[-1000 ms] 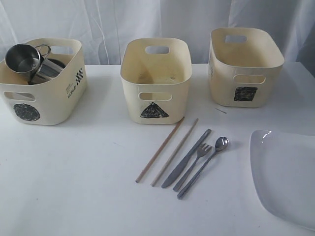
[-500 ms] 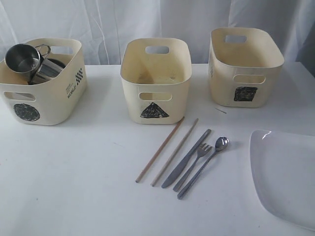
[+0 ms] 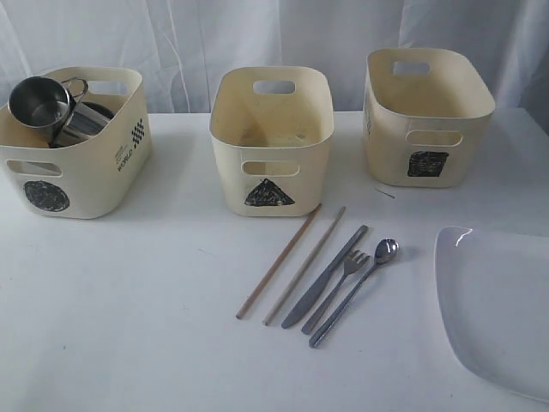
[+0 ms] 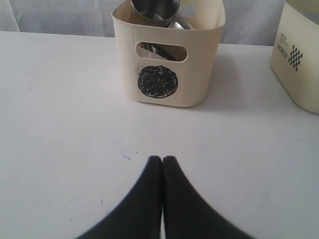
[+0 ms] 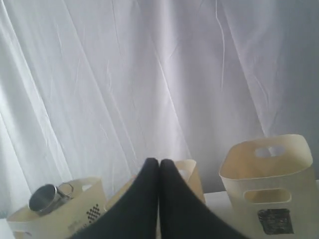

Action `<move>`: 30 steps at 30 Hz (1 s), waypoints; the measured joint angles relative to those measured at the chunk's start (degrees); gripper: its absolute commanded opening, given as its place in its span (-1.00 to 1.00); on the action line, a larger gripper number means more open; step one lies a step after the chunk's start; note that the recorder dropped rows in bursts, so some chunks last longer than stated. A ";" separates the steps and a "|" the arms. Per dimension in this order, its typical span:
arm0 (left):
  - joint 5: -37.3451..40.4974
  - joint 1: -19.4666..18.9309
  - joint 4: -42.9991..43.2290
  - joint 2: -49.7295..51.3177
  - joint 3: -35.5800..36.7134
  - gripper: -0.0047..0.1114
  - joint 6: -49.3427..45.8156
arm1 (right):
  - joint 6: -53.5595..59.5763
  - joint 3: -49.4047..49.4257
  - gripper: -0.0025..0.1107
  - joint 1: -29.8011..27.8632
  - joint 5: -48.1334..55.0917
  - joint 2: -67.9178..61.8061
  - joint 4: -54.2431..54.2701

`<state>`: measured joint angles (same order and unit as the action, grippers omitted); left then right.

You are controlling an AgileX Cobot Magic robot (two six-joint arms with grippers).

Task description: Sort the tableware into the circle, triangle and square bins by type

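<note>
White table (image 3: pixel 120 335), curtain behind. Two steel mugs (image 3: pixel 39 101) in circle bin (image 3: pixel 86 176). Chopsticks (image 3: pixel 279 262), knife (image 3: pixel 324 276), fork (image 3: pixel 352 266), spoon (image 3: pixel 385 251) before triangle bin (image 3: pixel 270 163); plate (image 3: pixel 497 300) right. Left gripper (image 4: pixel 162 160), right gripper (image 5: pixel 159 162) both clenched, empty.

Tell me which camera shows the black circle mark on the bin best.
The left wrist view: the circle mark faces it squarely and looks large. The exterior view shows it small and slanted. The right wrist view catches only the bin's upper part, no mark.

Exterior view cuts off the plate (image 3: pixel 493 300) at right edge. Wall of circle bin (image 3: pixel 86 172) hides bases of mugs (image 3: pixel 39 99). I can't identify dark sliver (image 3: pixel 384 193) near square bin (image 3: pixel 386 137).
</note>
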<state>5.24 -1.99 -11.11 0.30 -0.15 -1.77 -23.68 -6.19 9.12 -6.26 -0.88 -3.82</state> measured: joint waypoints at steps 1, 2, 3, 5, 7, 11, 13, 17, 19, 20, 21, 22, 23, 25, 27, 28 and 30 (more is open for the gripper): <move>0.00 0.00 0.00 0.00 0.00 -0.92 0.00 | -0.94 -0.32 -0.96 0.00 0.16 0.12 0.03; 0.00 0.00 0.00 0.00 0.00 -0.92 0.00 | -2.33 -0.69 -0.96 0.00 -0.01 0.14 0.03; 0.00 0.00 0.00 0.00 0.00 -0.92 0.00 | -3.38 -0.68 -0.96 0.00 -0.24 0.25 0.13; 0.00 0.00 0.00 0.00 0.00 -0.92 0.00 | -4.38 -0.68 -0.96 0.00 -0.64 0.25 0.16; 0.00 0.00 0.00 0.00 0.00 -0.92 0.00 | -5.47 -1.33 -0.96 0.00 0.14 0.25 0.36; 0.00 0.00 0.00 0.00 0.00 -0.92 0.00 | -8.18 -6.24 -0.89 0.00 12.41 -3.89 0.49; 0.00 0.00 0.00 0.00 0.00 -0.92 0.00 | -4.31 -11.83 -0.80 0.00 22.06 -12.95 1.25; 0.00 0.00 0.00 0.00 0.00 -0.92 0.00 | 7.23 -22.79 -0.59 0.00 32.26 -28.75 3.20; 0.00 0.00 0.00 0.00 0.00 -0.92 0.00 | 10.30 -29.36 -0.43 0.00 37.63 -37.62 3.82; 0.00 0.00 0.00 0.00 0.00 -0.92 0.00 | 11.04 -32.54 -0.35 0.00 39.86 -41.00 3.82; 0.00 0.00 0.00 0.00 0.00 -0.92 0.00 | 11.52 -35.65 -0.22 0.00 42.43 -45.07 3.82; 0.00 0.00 0.00 0.00 0.00 -0.92 0.00 | 11.95 -38.61 -0.14 0.23 44.52 -48.96 3.82; 0.00 0.00 0.00 0.00 0.00 -0.92 0.00 | 12.10 -40.77 -0.04 0.64 45.80 -52.72 4.14; 0.00 0.00 0.00 0.00 0.00 -0.92 0.00 | 9.67 -46.49 0.18 3.13 47.01 -61.92 4.39; 0.00 0.00 0.00 0.00 0.00 -0.92 0.00 | 2.89 -50.37 0.20 6.87 46.53 -69.44 4.62; 0.00 0.00 0.00 0.00 0.00 -0.92 0.00 | -0.30 -51.30 0.20 8.57 46.07 -72.00 4.33; 0.00 0.00 0.00 0.00 0.00 -0.92 0.00 | -10.18 -53.72 0.20 13.90 44.82 -79.56 1.59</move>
<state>5.24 -1.99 -11.11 0.30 -0.15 -1.77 -33.85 -59.90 23.02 38.56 -80.44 -2.23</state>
